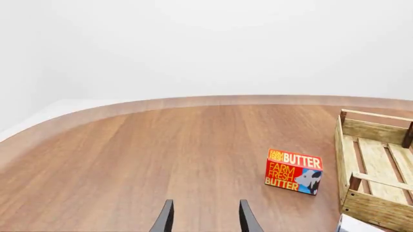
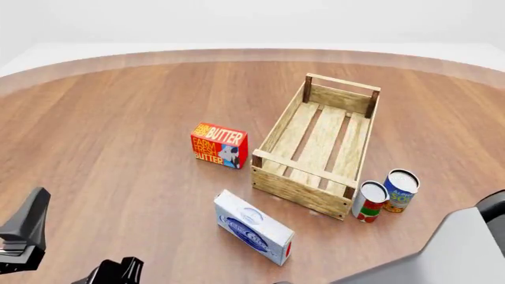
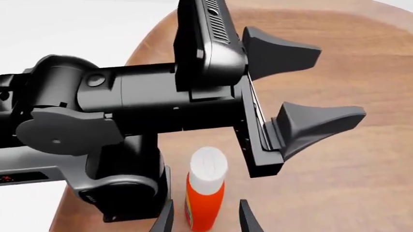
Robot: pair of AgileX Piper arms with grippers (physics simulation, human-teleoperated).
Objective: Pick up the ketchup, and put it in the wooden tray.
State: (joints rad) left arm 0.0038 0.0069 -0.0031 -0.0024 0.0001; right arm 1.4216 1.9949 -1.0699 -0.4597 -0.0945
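The ketchup (image 3: pixel 205 191), a red-orange bottle with a white cap, stands upright on the table and shows only in the right wrist view. My right gripper (image 3: pixel 206 205) is open, with a finger on each side of the bottle and a gap on both sides. My left gripper (image 1: pixel 206 205) is open and empty above bare table; it also shows in the right wrist view (image 3: pixel 339 82), close behind the ketchup. The wooden tray (image 2: pixel 304 189) lies mid-table with nothing in it, and also shows in the left wrist view (image 1: pixel 377 208).
A red butter box (image 2: pixel 219 145) stands left of the tray. A white-and-blue box (image 2: pixel 254 228) lies in front of the tray. Two cans (image 2: pixel 369 201) (image 2: pixel 401 190) stand at its near right corner. My right arm's grey link (image 2: pixel 462 248) fills the lower right.
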